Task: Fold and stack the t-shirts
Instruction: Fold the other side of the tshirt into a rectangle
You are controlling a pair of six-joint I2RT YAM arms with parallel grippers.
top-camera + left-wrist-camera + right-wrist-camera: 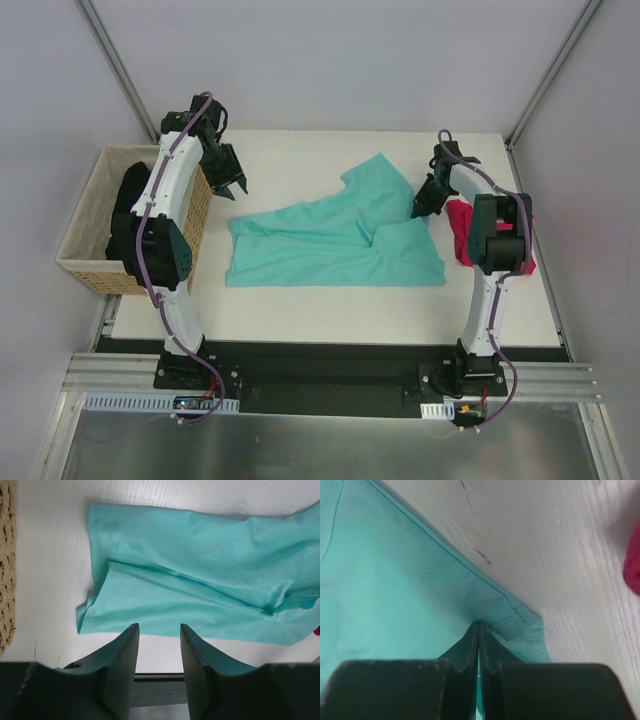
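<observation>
1 teal shirt (pixel 335 235) lies rumpled and partly spread at the middle of the desk (pixel 330 312). Right jaws: pressed together, pinching the teal shirt's hem at its right edge. Left jaws: spread, holding nothing, above the desk near the shirt's left end, beside the basket (pixel 85 275). 1 pink shirt (pixel 460 225) is bunched at the desk's right side. Black cloth (pixel 125 195) sits in the basket; piece count cannot be told.
</observation>
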